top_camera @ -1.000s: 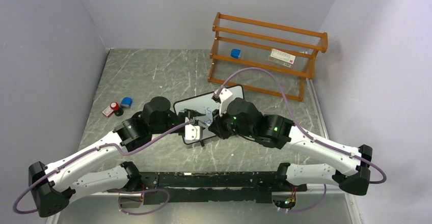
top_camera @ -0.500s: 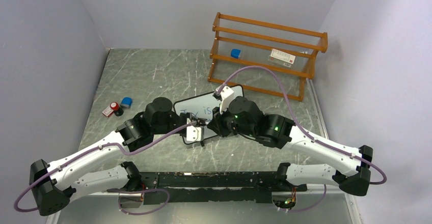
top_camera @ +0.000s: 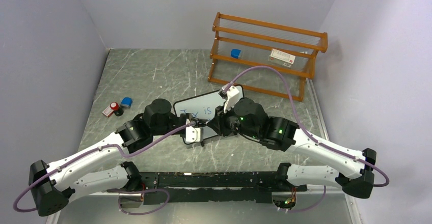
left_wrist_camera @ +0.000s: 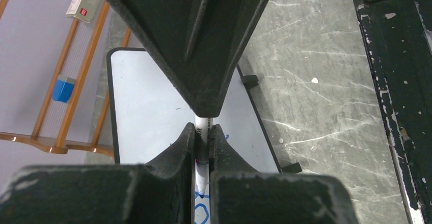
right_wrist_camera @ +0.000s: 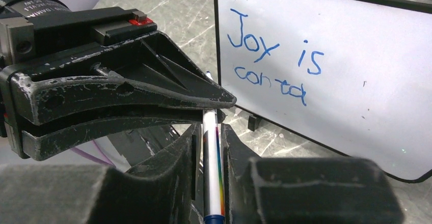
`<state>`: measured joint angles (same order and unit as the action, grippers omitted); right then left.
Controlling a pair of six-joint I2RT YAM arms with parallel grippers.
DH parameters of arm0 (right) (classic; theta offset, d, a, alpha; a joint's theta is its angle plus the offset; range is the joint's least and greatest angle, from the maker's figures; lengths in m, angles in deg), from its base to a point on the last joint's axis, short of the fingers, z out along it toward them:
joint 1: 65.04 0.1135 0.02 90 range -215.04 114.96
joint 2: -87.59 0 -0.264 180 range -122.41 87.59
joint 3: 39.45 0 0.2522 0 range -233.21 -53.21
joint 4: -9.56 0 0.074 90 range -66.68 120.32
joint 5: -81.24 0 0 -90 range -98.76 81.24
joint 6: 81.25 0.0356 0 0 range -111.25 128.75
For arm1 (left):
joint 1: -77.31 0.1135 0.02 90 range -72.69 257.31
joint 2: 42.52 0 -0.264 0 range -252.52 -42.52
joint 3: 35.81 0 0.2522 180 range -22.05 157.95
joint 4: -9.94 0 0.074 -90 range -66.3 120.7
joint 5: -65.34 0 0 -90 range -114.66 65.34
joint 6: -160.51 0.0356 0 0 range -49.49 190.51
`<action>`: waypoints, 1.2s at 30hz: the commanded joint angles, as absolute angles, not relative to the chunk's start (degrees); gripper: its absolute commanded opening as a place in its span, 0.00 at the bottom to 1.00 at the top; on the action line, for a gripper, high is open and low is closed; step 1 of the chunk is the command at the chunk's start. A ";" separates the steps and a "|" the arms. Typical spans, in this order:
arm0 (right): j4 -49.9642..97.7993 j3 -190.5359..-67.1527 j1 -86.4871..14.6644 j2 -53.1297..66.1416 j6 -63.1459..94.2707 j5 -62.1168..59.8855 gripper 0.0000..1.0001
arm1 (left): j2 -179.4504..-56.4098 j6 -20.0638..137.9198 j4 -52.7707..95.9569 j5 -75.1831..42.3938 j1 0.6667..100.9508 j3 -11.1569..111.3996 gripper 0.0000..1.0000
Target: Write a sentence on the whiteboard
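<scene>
Both arms meet over the middle of the tabletop (top_camera: 153, 76), nose to nose just above the board (top_camera: 204, 104). From overhead, the board's long axis runs from 9 o'clock to 3 o'clock, with the 3 o'clock end swung a touch toward 2. Its little black feet are on the near long edge.

The sentence (right_wrist_camera: 272, 66) is in blue: "Joy is" on top and "conta" beneath, running left to right. The letter tops point to 12 o'clock, away from the arm bases. Most of the white surface on the 3 o'clock side is bare.

The left fingers (left_wrist_camera: 187, 140) are clamped narrow on a white pen (left_wrist_camera: 203, 127), pads tight on both sides. In that view the pen lies along the fingers from 12 to 6 o'clock. A dark tapered end sits nearest the camera, and blue strokes show in the gap below it.

The right fingers (right_wrist_camera: 233, 145) come in from the opposite side, narrow and close on either flank of the same pen. They are not pressing it. From the right wrist the pen runs from 6 up to 12 o'clock with a rainbow stripe down its barrel. There is a blue band at the 6 o'clock end, and the far end is tucked under the left fingers. In the overhead view the pen is hidden between the two.

An orange rack (top_camera: 265, 51) stands at 1 o'clock from the board, close by. A blue cap (top_camera: 127, 102) and a red-topped piece (top_camera: 114, 107) lie near each other out at 9 o'clock. A black rail (top_camera: 214, 179) lines the near edge.
</scene>
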<state>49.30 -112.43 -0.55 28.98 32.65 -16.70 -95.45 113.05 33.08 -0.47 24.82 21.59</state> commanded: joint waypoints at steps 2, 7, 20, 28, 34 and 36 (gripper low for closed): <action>46.06 -111.31 -0.61 29.84 34.95 -16.77 0.24 | -95.13 111.46 30.11 -1.35 25.00 21.27 0.05; 46.26 -111.53 -0.55 29.39 34.87 -16.29 0.24 | -95.82 110.26 30.52 -2.66 25.00 21.89 0.05; 49.65 -112.45 -0.59 27.70 34.16 -15.46 0.22 | -96.51 109.53 30.44 -5.25 25.15 22.51 0.05; 50.77 -112.64 -0.58 27.20 33.56 -15.52 0.09 | -96.23 109.80 30.56 -5.17 25.21 22.51 0.05; 51.04 -111.87 -0.55 27.50 32.84 -15.26 0.00 | -95.81 108.14 29.43 -4.87 26.46 22.25 0.07; 50.74 -110.97 -0.59 27.99 32.27 -15.30 0.00 | -95.56 107.43 28.94 -4.31 27.39 22.05 0.14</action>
<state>48.42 -112.02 -0.86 27.43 33.19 -17.07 -96.39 109.77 33.81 -2.35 25.17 21.50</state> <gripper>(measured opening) 0.140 0.106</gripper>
